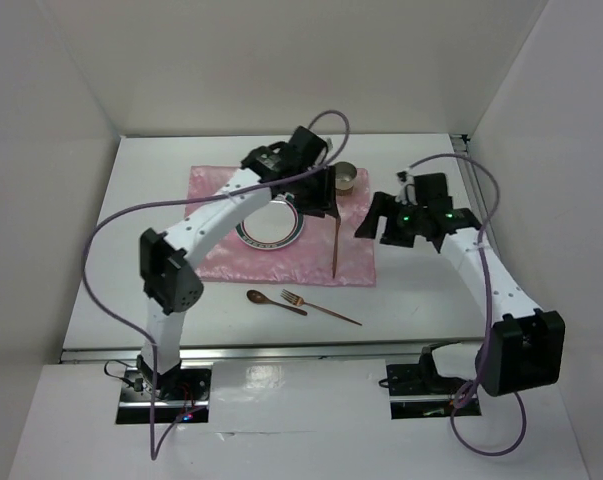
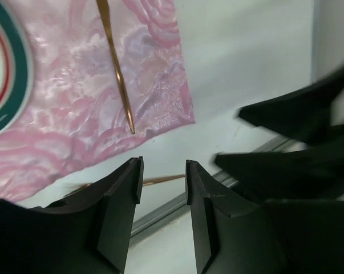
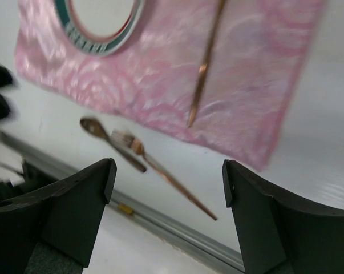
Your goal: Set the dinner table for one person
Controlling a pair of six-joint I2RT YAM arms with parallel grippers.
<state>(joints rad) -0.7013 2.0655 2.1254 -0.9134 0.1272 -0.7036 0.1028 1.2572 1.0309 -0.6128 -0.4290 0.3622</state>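
The white dinner table (image 1: pixel 431 290) carries a pink floral mat (image 1: pixel 221 255) with a teal-and-red-rimmed plate (image 1: pixel 271 230) on it. A copper knife (image 1: pixel 337 245) lies on the mat's right part. A small metal cup (image 1: pixel 345 178) stands at the mat's far right corner. A spoon (image 1: pixel 274 301) and a fork (image 1: pixel 321 308) lie on the bare table in front of the mat. My left gripper (image 1: pixel 321 198) hovers over the mat between plate and cup, open and empty. My right gripper (image 1: pixel 379 228) hangs just right of the mat, open wide and empty.
Metal rails run along the table edges (image 1: pixel 281 350). White walls enclose the left, back and right sides. In the left wrist view the knife (image 2: pixel 117 68) lies on the mat (image 2: pixel 154 91) and the right gripper shows as a black blur (image 2: pixel 297 142). The right wrist view shows the spoon (image 3: pixel 106 140) and fork (image 3: pixel 160 171).
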